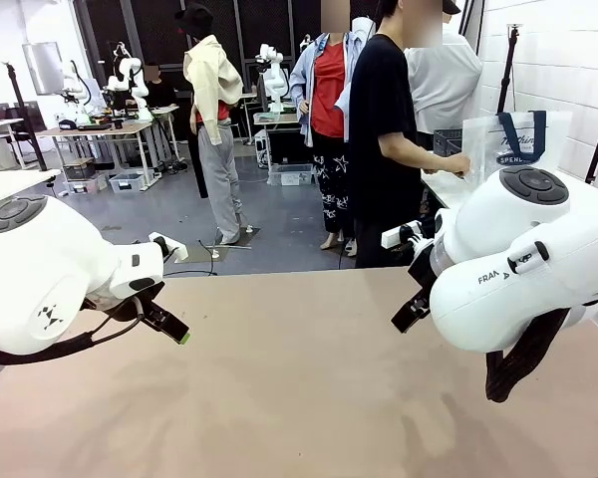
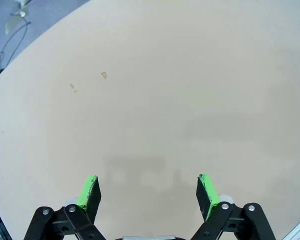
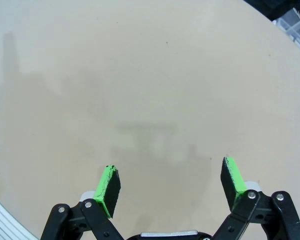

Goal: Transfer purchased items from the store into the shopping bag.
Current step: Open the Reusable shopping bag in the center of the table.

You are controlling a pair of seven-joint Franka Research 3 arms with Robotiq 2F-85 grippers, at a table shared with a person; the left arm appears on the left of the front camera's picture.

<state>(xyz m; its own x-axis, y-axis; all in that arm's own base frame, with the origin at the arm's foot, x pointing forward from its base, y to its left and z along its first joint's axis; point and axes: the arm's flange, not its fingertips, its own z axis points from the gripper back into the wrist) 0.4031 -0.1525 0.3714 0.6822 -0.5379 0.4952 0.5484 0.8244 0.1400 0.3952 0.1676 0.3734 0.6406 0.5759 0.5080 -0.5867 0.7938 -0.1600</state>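
Front view: tan table (image 1: 299,388) between two white arms. Person in black shirt (image 1: 379,110) beyond far edge, right of centre, hand (image 1: 460,165) at shopping bag (image 1: 513,149). Bag upright beyond table's far right corner, translucent white, navy strap handles, lower part hidden behind right arm (image 1: 518,269). Blue print legible as "SPENL", remainder hidden; "FRA" legible on right arm. Wrist views: left gripper (image 2: 149,192) and right gripper (image 3: 170,185) released, green pads well apart, over tabletop.

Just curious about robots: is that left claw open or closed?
Open. The left gripper has its green pads wide apart over the table, nothing between them.
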